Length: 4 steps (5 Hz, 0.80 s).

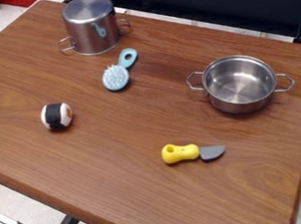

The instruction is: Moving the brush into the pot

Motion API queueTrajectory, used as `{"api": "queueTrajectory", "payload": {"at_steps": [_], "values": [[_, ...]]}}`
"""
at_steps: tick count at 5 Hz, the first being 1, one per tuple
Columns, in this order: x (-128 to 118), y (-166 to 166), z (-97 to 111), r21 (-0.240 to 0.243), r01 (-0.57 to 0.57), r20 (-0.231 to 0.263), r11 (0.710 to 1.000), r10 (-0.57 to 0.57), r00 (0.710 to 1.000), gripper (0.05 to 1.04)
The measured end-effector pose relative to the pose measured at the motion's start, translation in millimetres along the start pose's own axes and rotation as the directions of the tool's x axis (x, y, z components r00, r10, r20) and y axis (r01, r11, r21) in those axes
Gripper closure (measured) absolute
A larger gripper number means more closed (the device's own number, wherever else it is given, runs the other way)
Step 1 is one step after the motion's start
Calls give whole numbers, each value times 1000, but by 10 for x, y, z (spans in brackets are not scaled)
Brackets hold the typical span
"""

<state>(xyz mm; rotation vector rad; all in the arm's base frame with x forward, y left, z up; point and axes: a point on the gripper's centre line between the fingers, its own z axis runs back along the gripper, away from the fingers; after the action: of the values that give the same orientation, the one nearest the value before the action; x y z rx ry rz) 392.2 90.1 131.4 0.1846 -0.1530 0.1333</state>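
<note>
Across the frame, a brown wooden counter (116, 142). At upper left, an upturned steel pot (90, 27); at right, an open, upright steel pot (239, 85), likely the one to fill. Left of centre in the upper half, near the upturned pot, a blue brush (116, 77), bristles up on the counter. Probably light, stiff and fairly smooth; best taken across the narrow neck. Long axis slanting, handle toward upper right, head toward lower left. Below centre, a yellow-handled knife (180, 152); at left, a sushi roll (57, 116). Gripper's opening and hold: cannot tell.
</note>
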Motion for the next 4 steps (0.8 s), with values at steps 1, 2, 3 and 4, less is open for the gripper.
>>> {"api": "queueTrajectory", "payload": {"at_steps": [1, 2, 3, 4], "values": [[-56, -31, -165, -2, 10, -44, 1000, -10, 999, 83], [-189, -24, -363, -6, 44, -66, 999, -45, 997, 83], [-284, 60, -321, -31, 63, -46, 998, -64, 997, 83], [-433, 140, -414, -60, 96, -70, 994, -100, 993, 83]]}}
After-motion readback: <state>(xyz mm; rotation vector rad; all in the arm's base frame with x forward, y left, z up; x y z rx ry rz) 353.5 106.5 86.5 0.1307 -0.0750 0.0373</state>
